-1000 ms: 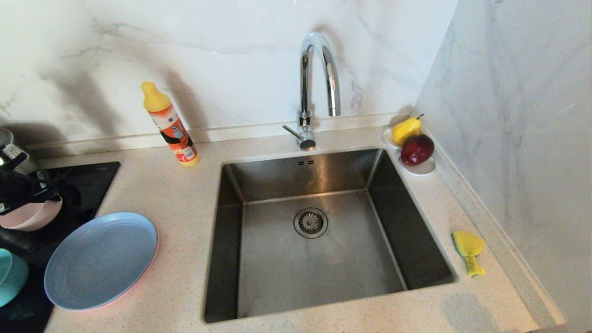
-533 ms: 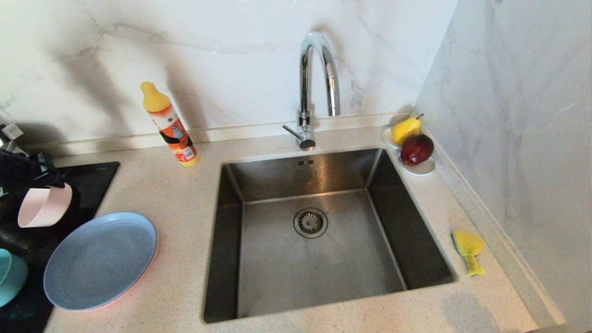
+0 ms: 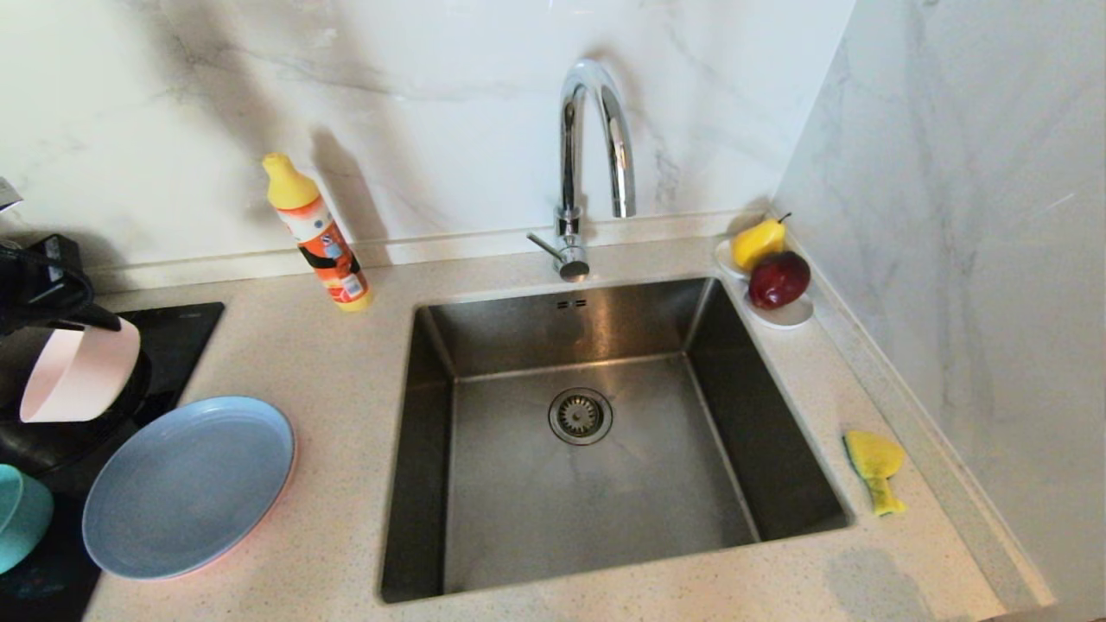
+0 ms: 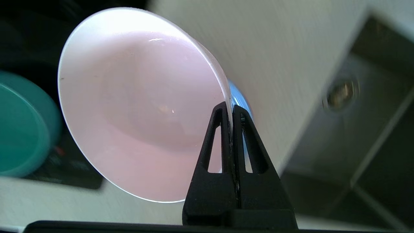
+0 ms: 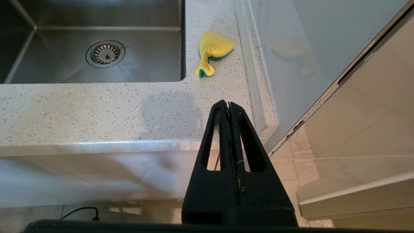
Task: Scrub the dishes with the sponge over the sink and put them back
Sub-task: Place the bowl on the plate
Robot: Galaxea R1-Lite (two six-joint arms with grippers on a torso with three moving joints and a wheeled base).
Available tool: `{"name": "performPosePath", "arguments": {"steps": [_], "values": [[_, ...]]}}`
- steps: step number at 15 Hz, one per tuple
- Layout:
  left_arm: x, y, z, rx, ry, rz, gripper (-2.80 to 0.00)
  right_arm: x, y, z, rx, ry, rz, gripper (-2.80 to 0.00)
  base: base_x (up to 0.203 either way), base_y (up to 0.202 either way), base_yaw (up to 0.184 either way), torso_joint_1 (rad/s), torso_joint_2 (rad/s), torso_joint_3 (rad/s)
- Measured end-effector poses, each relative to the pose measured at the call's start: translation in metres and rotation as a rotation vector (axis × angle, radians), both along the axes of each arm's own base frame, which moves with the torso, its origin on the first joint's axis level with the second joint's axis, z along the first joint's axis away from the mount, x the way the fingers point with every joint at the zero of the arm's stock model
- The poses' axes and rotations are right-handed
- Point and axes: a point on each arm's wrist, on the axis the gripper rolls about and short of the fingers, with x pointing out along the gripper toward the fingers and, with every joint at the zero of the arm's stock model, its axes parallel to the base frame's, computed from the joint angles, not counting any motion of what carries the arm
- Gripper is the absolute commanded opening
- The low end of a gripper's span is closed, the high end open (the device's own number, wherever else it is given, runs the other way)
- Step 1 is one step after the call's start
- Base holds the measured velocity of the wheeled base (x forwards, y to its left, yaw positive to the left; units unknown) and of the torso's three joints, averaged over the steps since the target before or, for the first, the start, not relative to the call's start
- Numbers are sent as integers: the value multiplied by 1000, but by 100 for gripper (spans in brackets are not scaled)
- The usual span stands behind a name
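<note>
While the left gripper point(image 4: 230, 111) pinches its thin rim, the pale pink bowl point(image 3: 82, 371) hangs tilted above the black cooktop point(image 3: 177, 337), glossy inside. Right gripper point(image 5: 229, 105), fingers pressed together, holds nothing near the counter's front edge.

The teal bowl point(image 3: 19, 517) is cut off at the worktop's left edge; the drain strainer point(image 4: 339, 94) is blurred from the left wrist.

My counter here is a speckled beige stone countertop point(image 3: 328, 371) with the sink point(image 3: 596, 449) set into it. Sitting right on it: grey-blue plate point(image 3: 190, 484), orange dish soap bottle point(image 3: 320, 233), a small white fruit dish point(image 3: 782, 313) in the corner, and the sponge point(image 3: 874, 466) just right of the basin.
</note>
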Motion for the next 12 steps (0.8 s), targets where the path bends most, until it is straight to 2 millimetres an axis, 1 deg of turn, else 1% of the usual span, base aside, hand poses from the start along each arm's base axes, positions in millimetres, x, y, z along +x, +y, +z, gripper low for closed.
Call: {"name": "performPosePath", "arguments": {"steps": [2,4,8,12], "values": [[-6,-20,-8,-4,47,-40,-280,0,0,0,0,0,0,-280,0,0,0,0,0,0],[-8,-36,-24,21,98,-55,-280,0,0,0,0,0,0,-280,0,0,0,0,0,0],[-7,-50,-59,56,99,-64,-280,0,0,0,0,0,0,-280,0,0,0,0,0,0],[-11,-54,-83,72,114,-65,-280,0,0,0,0,0,1,-280,0,0,0,0,0,0]]}}
